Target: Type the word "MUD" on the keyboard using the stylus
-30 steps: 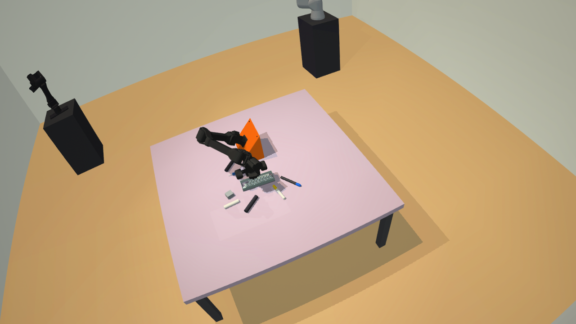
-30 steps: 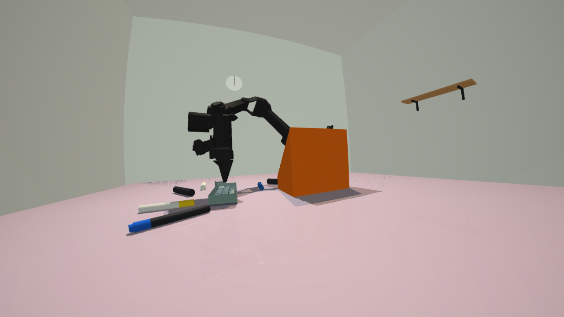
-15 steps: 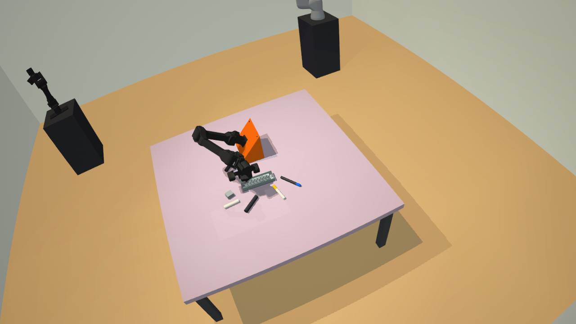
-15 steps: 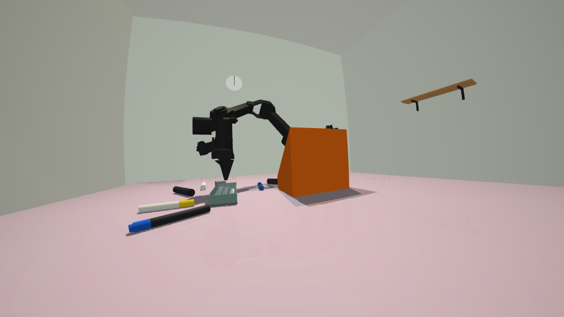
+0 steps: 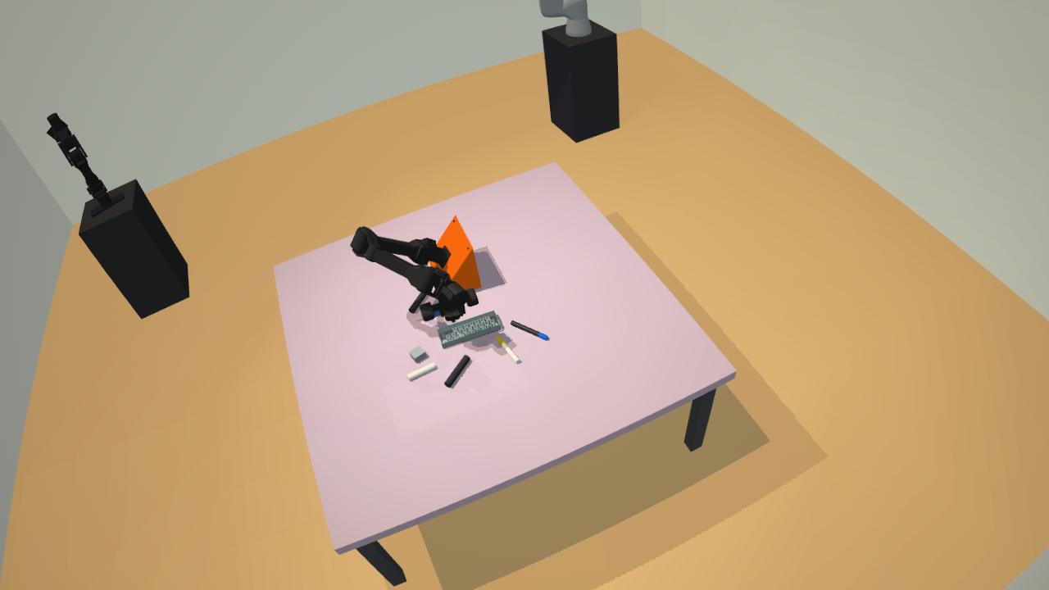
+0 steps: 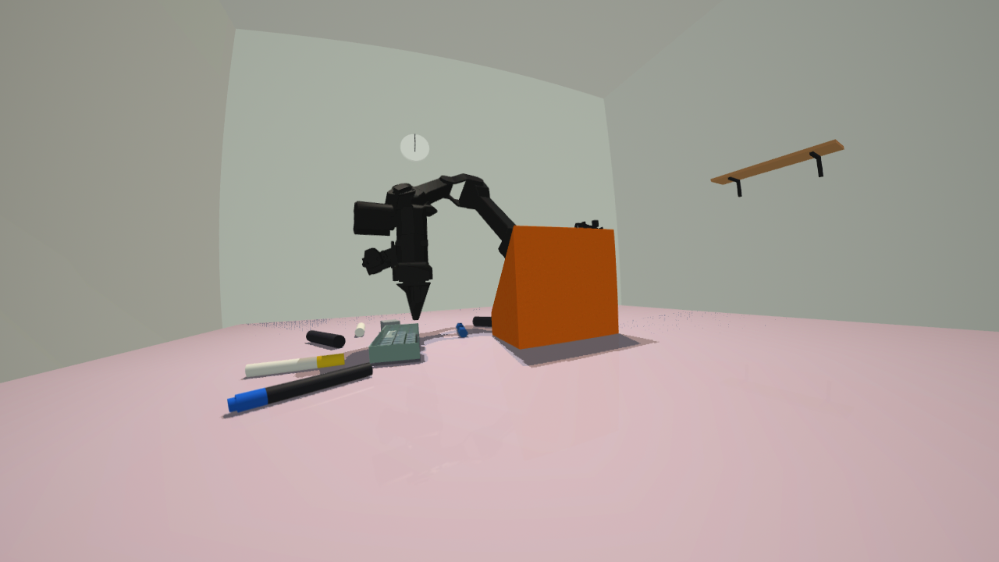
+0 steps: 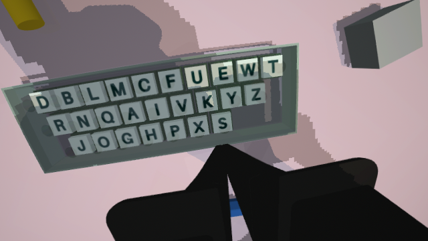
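The keyboard (image 5: 469, 330) (image 6: 395, 354) (image 7: 134, 154) lies flat on the desk. Its M key (image 7: 116, 90), U key (image 7: 196, 77) and D key (image 7: 42, 102) are in the top row in the wrist view. My gripper (image 6: 416, 318) (image 7: 222, 150) is shut and empty, pointing down, with its tips a little above keyboard height. In the wrist view the tips show at the keyboard's lower edge, below the S key. A small blue object (image 5: 437, 313) (image 6: 461, 329) (image 7: 235, 209), possibly the stylus, lies on the desk, mostly hidden by the arm and fingers.
A black marker with a blue cap (image 5: 528, 329) (image 6: 318, 384) and a white-and-yellow marker (image 5: 510, 351) (image 6: 289, 366) lie beside the keyboard. A grey block (image 5: 417, 354) (image 7: 398, 37), black cylinder (image 5: 456, 371) and white cylinder (image 5: 421, 372) lie nearby. An orange wedge (image 6: 566, 279) stands by the arm.
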Robot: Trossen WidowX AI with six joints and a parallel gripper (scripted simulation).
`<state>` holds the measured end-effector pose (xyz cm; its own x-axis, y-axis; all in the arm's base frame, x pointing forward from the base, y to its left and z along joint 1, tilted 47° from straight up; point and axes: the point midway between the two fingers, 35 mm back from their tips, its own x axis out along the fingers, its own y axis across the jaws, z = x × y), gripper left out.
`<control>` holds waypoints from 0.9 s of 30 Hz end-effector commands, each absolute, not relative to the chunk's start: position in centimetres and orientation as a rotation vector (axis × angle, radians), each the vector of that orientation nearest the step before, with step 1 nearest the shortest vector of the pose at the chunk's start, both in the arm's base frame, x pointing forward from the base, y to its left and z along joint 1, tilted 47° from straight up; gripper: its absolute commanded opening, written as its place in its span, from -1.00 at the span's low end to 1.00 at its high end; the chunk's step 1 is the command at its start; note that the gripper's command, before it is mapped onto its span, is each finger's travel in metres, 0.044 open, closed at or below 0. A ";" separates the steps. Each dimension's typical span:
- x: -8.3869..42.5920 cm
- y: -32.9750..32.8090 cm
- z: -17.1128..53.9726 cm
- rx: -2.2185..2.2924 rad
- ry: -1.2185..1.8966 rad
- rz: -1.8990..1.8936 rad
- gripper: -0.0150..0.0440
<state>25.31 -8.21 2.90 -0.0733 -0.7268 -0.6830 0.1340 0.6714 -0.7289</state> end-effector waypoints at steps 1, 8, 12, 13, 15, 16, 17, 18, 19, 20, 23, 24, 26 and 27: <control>25.7 -6.9 1.5 -0.513 1.487 -0.756 -0.49; 26.3 -2.9 -2.7 -0.510 1.484 -0.761 -0.49; 26.3 -2.9 -2.7 -0.510 1.484 -0.761 -0.49; 26.3 -2.9 -2.7 -0.510 1.484 -0.761 -0.49; 26.3 -2.9 -2.7 -0.510 1.484 -0.761 -0.49; 26.3 -2.9 -2.7 -0.510 1.484 -0.761 -0.49; 26.3 -2.9 -2.7 -0.510 1.484 -0.761 -0.49; 26.3 -2.9 -2.7 -0.510 1.484 -0.761 -0.49; 26.3 -2.9 -2.7 -0.510 1.484 -0.761 -0.49; 26.3 -2.8 -2.6 -0.509 1.484 -0.761 -0.49; 26.7 -0.1 -0.2 -0.507 1.485 -0.758 -0.49; 26.7 0.7 0.6 -0.507 1.485 -0.758 -0.49; 26.7 1.5 1.4 -0.508 1.485 -0.759 -0.49; 26.7 1.5 1.4 -0.508 1.485 -0.759 -0.49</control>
